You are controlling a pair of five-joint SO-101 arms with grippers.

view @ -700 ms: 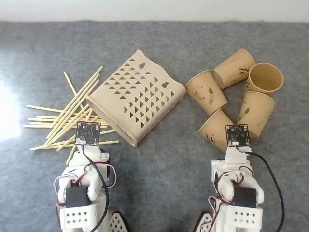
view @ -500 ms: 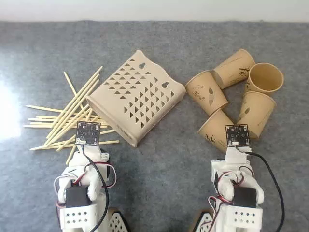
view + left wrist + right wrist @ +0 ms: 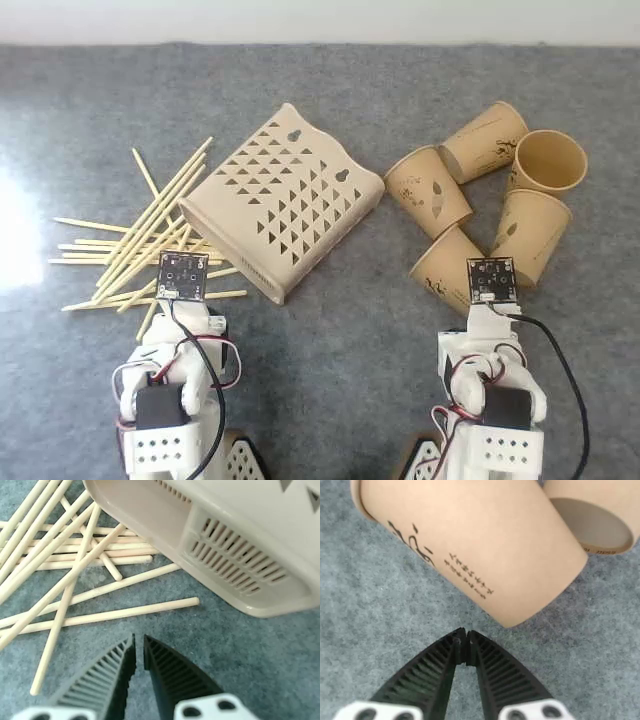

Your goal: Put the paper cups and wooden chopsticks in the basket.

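Left side: your left end effector (image 3: 138, 641) hangs just above the bench (image 3: 350, 340). It is pressed together but for a thin slit at the tips, and it holds nothing. Just ahead of the tips lies one chopstick (image 3: 115, 614), flat on the bench and crosswise to the fingers. Beyond it the rest of the wooden chopsticks (image 3: 140, 235) lie in a loose, crossed heap. Ahead and to the other side you have a corner of the basket (image 3: 240, 555). From above, the basket is tipped over with a triangle-perforated face upward, and several chopsticks run under its edge.

Right side: your right end effector (image 3: 466, 632) is pressed together, tips touching, and holds nothing. Just ahead of it the nearest cup (image 3: 480, 545) lies on its side. A second cup (image 3: 590, 525) lies touching it, farther out, with its base turned toward you. From above, five paper cups (image 3: 495, 195) cluster ahead of this end effector, all outside the basket.
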